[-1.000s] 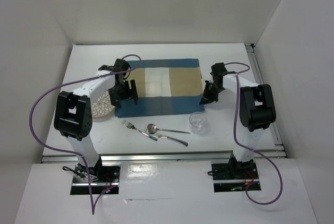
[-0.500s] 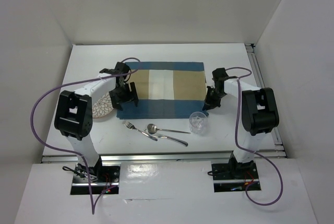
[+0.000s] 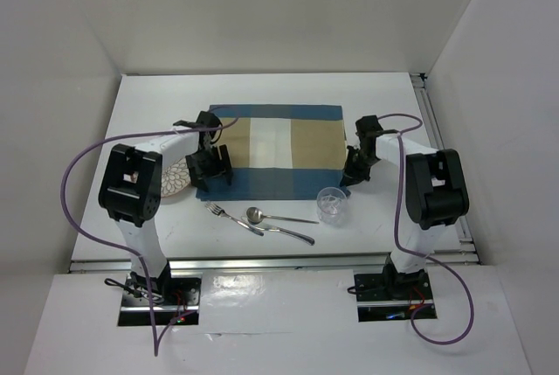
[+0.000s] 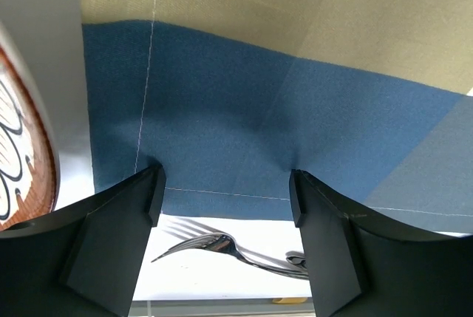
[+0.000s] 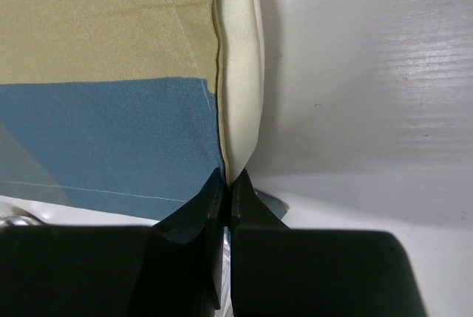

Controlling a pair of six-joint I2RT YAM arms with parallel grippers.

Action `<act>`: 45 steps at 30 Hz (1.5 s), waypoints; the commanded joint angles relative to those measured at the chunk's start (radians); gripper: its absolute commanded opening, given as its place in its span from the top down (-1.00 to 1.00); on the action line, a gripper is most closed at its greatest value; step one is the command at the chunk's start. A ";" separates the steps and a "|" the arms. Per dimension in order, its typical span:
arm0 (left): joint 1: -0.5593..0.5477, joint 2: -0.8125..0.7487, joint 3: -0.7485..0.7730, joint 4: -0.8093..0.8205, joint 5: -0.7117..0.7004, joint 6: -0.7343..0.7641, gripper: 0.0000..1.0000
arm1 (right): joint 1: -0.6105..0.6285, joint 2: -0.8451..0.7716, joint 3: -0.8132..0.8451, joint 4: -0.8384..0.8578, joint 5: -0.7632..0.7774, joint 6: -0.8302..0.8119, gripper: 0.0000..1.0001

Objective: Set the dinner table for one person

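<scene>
The white dinner table [image 3: 157, 95] carries a blue-and-tan checked placemat [image 3: 271, 152] spread flat at its middle. My left gripper [image 3: 210, 165] stands open over the mat's near left corner. In the left wrist view its gripper [image 4: 225, 184] has its dark fingers [image 4: 118, 236] wide apart above the blue cloth [image 4: 244, 125], with nothing gripped. My right gripper [image 3: 351, 172] is shut on the mat's right edge. The right wrist view shows this gripper [image 5: 229, 184] pinching the cream hem [image 5: 240, 110], which rises a little off the table.
A patterned plate [image 3: 175, 178] lies left of the mat, close to the left arm, its rim [image 4: 22, 147] also in the left wrist view. A fork [image 3: 229, 216], a spoon [image 3: 271, 216] and a further piece of cutlery [image 3: 288, 233] lie in front. A clear glass [image 3: 332, 204] stands near the right gripper.
The right gripper has drawn the mat slightly nearer and rightward. The left gripper has come down over the mat's corner.
</scene>
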 commanded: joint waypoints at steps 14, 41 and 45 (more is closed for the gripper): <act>0.005 -0.063 -0.057 -0.005 -0.016 -0.001 -0.72 | -0.004 -0.057 -0.002 -0.061 0.090 -0.013 0.99; -0.015 -0.282 0.314 -0.162 -0.080 0.071 -0.72 | 0.084 -0.595 -0.172 -0.253 -0.088 0.148 -0.74; -0.015 -0.282 0.314 -0.162 -0.080 0.071 -0.72 | 0.136 -0.555 -0.208 -0.206 -0.039 0.173 -0.61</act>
